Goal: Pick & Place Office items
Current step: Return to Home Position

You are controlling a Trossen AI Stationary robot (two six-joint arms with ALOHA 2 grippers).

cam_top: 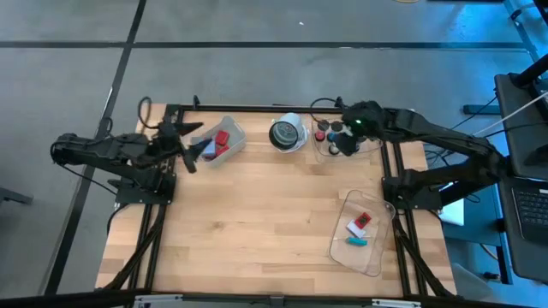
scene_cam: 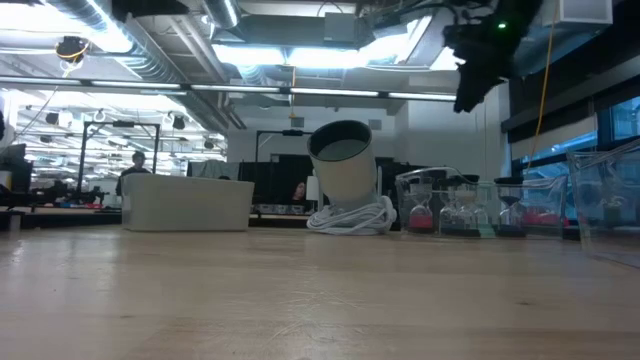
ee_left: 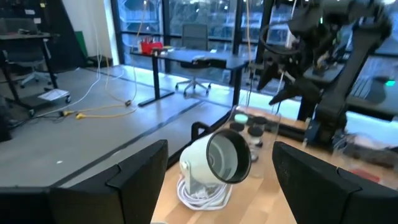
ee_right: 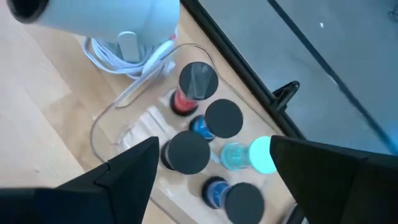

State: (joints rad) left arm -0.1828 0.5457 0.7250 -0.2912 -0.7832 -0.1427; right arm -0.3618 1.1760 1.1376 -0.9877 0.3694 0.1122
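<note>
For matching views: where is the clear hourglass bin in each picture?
High view: clear bin at the back, right of centre.
Low view: bin right of centre.
Left wrist view: bin mid-picture.
Right wrist view: bin central, under the open right gripper.
Shared landmark: white round device with coiled cable beside it.

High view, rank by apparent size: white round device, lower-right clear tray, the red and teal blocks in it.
1. clear tray
2. white round device
3. red block and teal block: too alike to rank.
</note>
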